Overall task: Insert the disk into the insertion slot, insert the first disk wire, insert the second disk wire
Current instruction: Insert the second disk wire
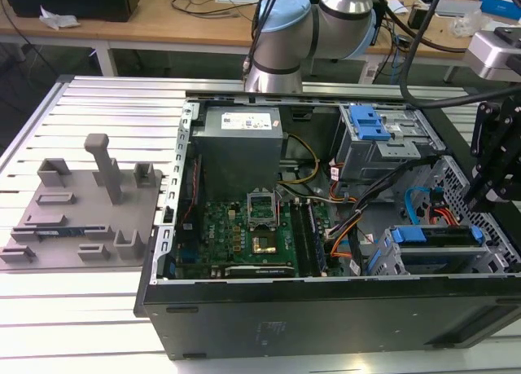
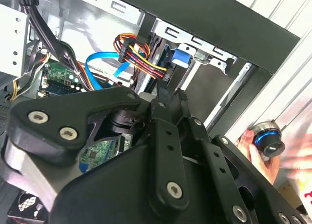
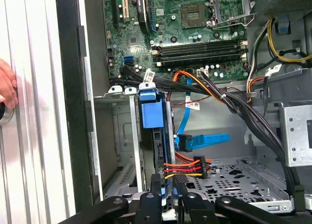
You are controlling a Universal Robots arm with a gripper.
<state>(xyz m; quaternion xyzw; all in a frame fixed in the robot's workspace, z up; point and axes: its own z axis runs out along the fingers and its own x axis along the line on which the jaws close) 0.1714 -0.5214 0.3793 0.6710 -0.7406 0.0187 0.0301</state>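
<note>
We judge the disk [image 3: 158, 146] stiff but fragile, best held by its blue carrier [image 3: 152, 112]. The gripper [image 3: 167, 184] is partly open.

Here's the slotted metal table [image 1: 73, 309], pale ribs running across it, and it carries two big pieces. Toward the exterior view's right sits the open black computer case [image 1: 326, 317], lying on its side with the inside facing up. Just beside it, toward the exterior view's left, a grey fixture plate [image 1: 77, 215] lies flat on the ribs. In the second wrist view, a round knob [image 2: 267, 139] with a blue ring sits on the table close outside the case, with a person's hand [image 2: 254, 158] against it.
</note>
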